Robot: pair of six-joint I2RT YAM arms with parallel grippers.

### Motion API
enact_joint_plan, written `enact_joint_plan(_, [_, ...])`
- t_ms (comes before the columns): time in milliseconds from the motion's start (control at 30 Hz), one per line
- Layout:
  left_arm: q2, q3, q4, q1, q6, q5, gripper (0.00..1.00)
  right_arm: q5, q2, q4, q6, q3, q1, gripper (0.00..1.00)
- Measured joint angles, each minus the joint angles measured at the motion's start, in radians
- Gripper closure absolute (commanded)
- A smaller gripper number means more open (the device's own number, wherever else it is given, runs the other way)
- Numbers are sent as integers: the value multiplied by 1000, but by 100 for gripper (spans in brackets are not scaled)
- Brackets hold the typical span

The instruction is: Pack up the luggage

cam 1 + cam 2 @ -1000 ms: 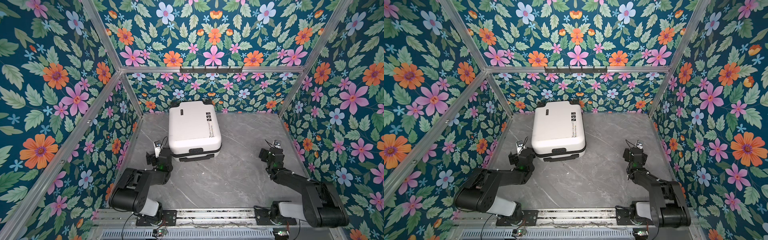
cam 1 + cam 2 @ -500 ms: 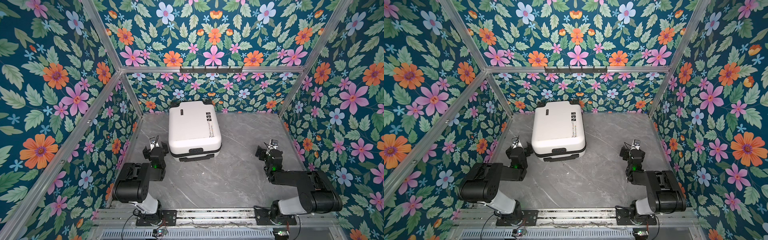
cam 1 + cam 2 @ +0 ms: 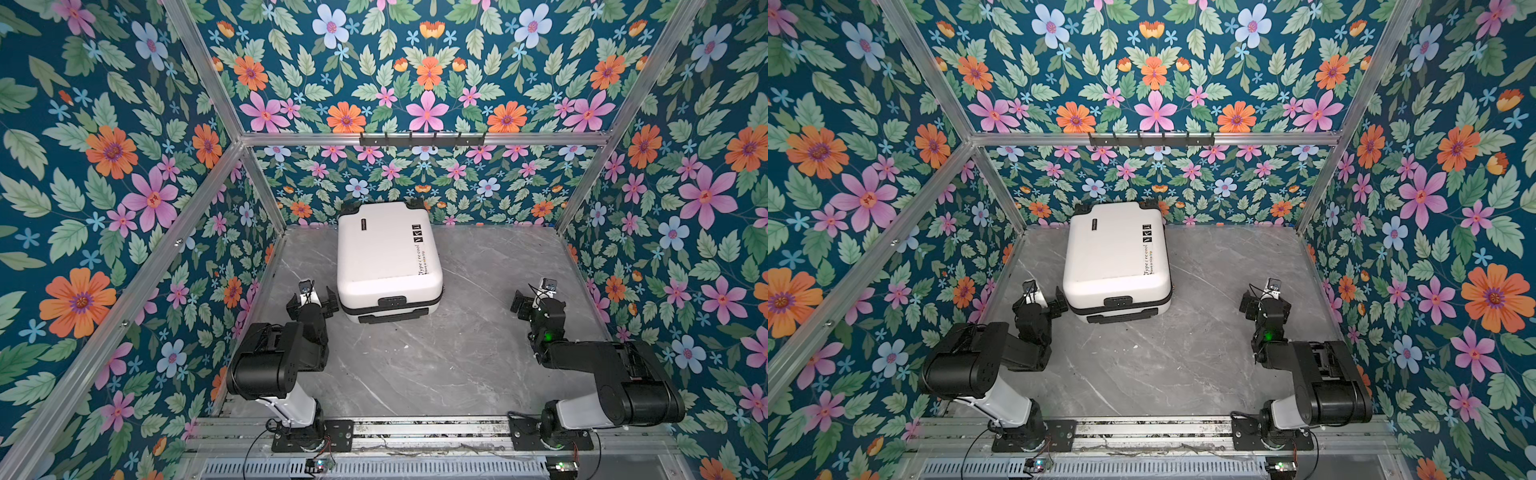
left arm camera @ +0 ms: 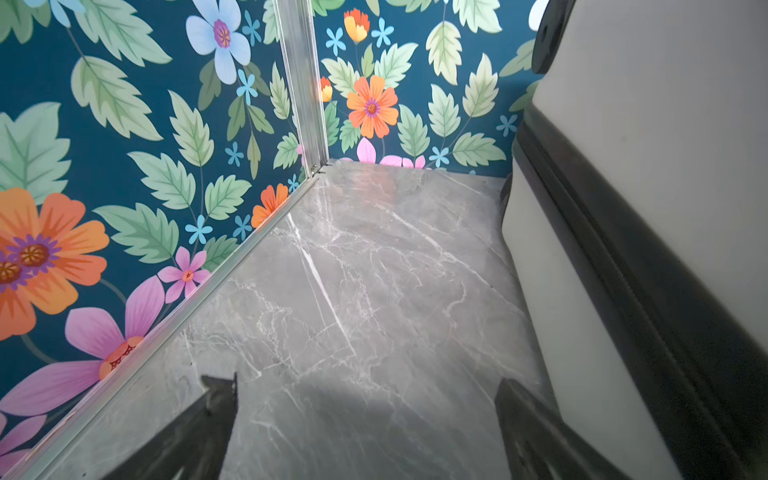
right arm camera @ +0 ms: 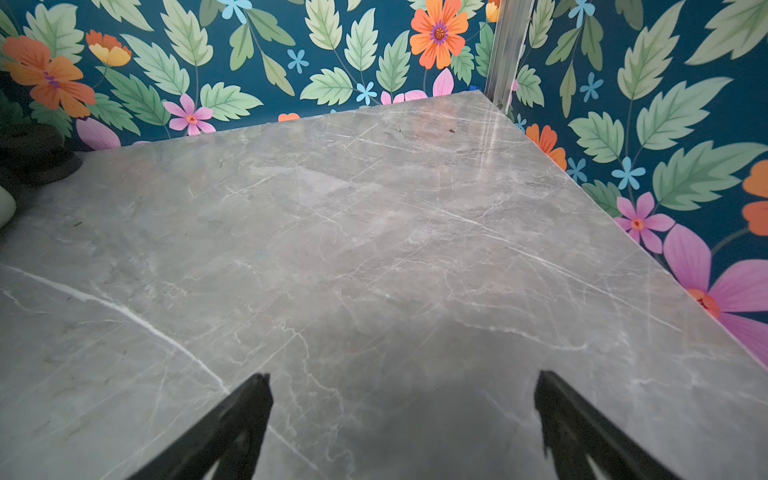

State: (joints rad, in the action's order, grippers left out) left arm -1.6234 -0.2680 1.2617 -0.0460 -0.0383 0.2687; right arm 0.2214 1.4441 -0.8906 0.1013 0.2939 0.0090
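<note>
Starting with the suitcase (image 3: 386, 257): lies flat and shut on the bench (image 3: 478, 345), toward the back and a little left of middle, wheels (image 3: 415, 204) by the rear wall, handle (image 3: 392, 318) end facing the arms. Looks hard, glossy white, rounded at every corner, with a black zipper band (image 4: 623, 266) running round the seam. Offers little to pinch, so likely to slip out of a grasp on the shell; better to go for the band or the handle. May also skate across the polished, marble-look bench if pushed from one side, and jam against the wall. Nothing else to pack in sight.

Beside its near left corner, the left fingers (image 4: 536, 428), spread wide and empty, one of them just beside the shell: could nudge it on any careless swing. Well apart on the right, the right fingers (image 5: 245, 419), likewise spread wide, holding nothing, over bare bench.
</note>
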Motion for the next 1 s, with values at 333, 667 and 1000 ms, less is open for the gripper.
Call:
enact_joint_plan(333, [0,1,2,0,3,-4,0,0,0,0,0,0,0,1])
enact_joint_plan(667, [0,3,3,0,4,-4,0,0,0,0,0,0,-1,1])
enact_joint_plan(1000, [0,3,10,0,11,-4,0,0,0,0,0,0,0,1])
